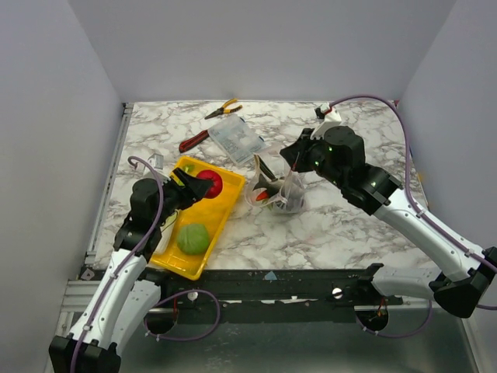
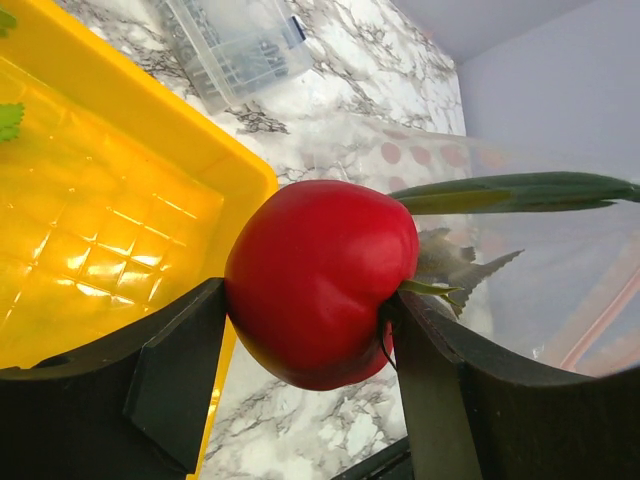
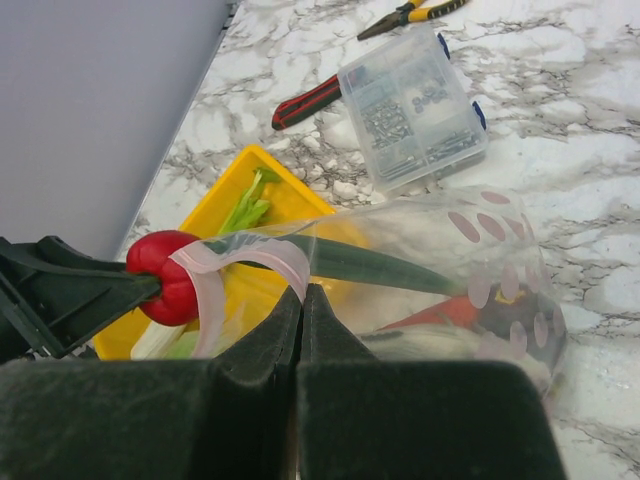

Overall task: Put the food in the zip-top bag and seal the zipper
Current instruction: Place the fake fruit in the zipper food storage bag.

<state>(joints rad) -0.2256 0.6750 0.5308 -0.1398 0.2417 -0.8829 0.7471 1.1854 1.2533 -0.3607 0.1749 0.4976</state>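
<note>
My left gripper [image 1: 192,187] is shut on the red tomato [image 1: 210,184], held over the yellow tray's [image 1: 229,203] far end; in the left wrist view the tomato [image 2: 320,280] sits between both fingers [image 2: 180,370]. My right gripper [image 1: 293,172] is shut on the pink zipper strip [image 3: 250,255] of the clear zip-top bag [image 1: 281,194], holding its mouth up and open toward the tomato [image 3: 165,275]. Inside the bag [image 3: 470,240] lie a long dark green leek [image 3: 390,267] and other dark food. A round green cabbage [image 1: 192,238] and leafy greens [image 3: 250,200] lie in the tray.
A rigid clear box [image 1: 235,138] stands behind the bag. A red-and-black utility knife and yellow-handled pliers [image 1: 222,109] lie at the back. Walls close off the left, the back and the right. A metal rail runs along the table's left edge.
</note>
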